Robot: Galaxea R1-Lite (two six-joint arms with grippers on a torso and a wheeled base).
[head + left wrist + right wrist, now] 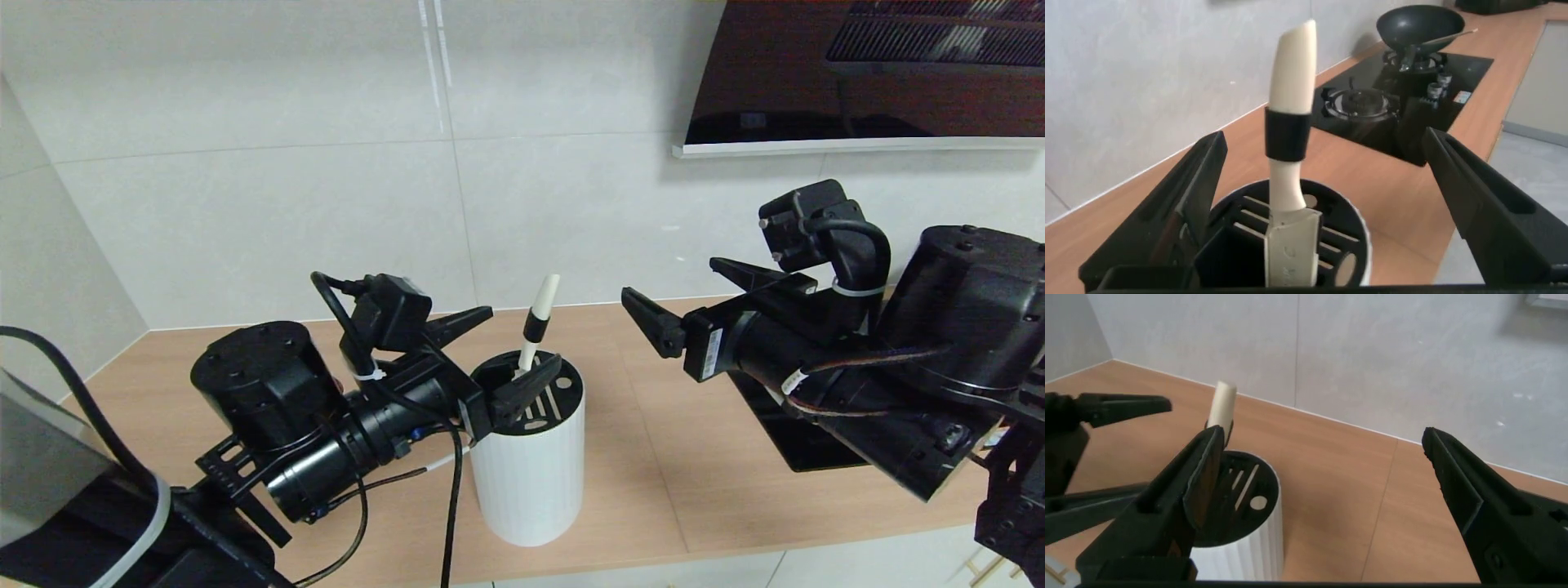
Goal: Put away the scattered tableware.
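Head view: cream-handled knife with black band (539, 322) stands blade-down in white cylindrical slotted holder (531, 465) on wooden bench (653, 457). Left claw (525, 339) released, straddling handle (1290, 90) above holder; right claw (669, 278) released, beside holder. Insertion looks done; next, back left claw off without snagging handle.

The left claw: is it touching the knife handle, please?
Apart. The left wrist view shows clear gaps between the knife handle and both fingers of the open left claw.

A knife (540, 318) with a cream handle and black band stands nearly upright, blade down in a slot of the white, black-topped holder (529, 482).
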